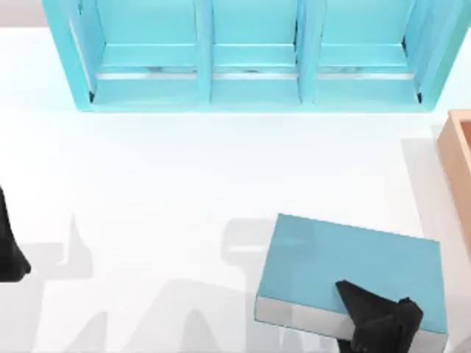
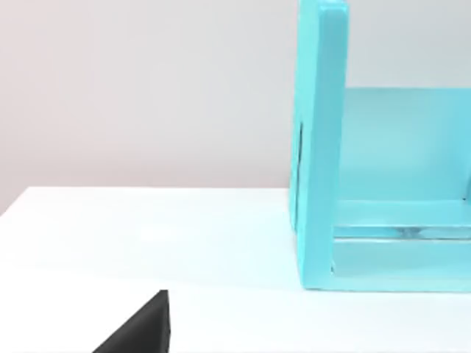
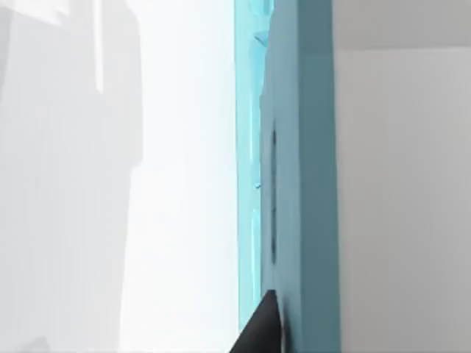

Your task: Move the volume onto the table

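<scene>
The volume (image 1: 346, 257), a thick teal-blue book with white page edges, is at the lower right of the top view. It lies flat, and its shadow falls offset to the left on the white table (image 1: 147, 184). My right gripper (image 1: 360, 305) is shut on its near edge, with one black finger lying over the cover. In the right wrist view the teal cover (image 3: 302, 184) runs edge-on beside a black fingertip (image 3: 261, 331). My left gripper (image 1: 9, 250) is parked at the table's left edge, far from the book.
A light-blue three-compartment shelf unit (image 1: 250, 59) stands along the back of the table, and its end wall (image 2: 320, 147) rises in the left wrist view. A tan wooden box (image 1: 460, 162) sits at the right edge, just behind the book.
</scene>
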### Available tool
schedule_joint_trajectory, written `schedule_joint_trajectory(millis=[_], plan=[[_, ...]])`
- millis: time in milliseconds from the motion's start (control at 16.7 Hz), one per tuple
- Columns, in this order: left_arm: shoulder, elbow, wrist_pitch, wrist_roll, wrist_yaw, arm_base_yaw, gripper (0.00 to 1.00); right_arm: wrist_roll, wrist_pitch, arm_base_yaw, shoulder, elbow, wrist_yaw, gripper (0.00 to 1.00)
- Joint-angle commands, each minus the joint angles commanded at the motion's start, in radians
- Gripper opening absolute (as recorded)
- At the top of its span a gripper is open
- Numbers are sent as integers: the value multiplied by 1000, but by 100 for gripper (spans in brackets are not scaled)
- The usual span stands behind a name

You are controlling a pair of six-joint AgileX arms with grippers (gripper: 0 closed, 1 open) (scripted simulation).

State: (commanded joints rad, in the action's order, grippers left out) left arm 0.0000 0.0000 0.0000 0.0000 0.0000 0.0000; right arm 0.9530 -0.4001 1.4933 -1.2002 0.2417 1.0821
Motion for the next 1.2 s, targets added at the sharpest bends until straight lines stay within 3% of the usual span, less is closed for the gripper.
schedule_joint_trajectory(millis=[900,1200], plan=[[0,0,0,0,0,0,100,-16,50,35,23,-8,24,0],[0,0,0,0,0,0,100,-19,-27,45,-49,-32,18,0]])
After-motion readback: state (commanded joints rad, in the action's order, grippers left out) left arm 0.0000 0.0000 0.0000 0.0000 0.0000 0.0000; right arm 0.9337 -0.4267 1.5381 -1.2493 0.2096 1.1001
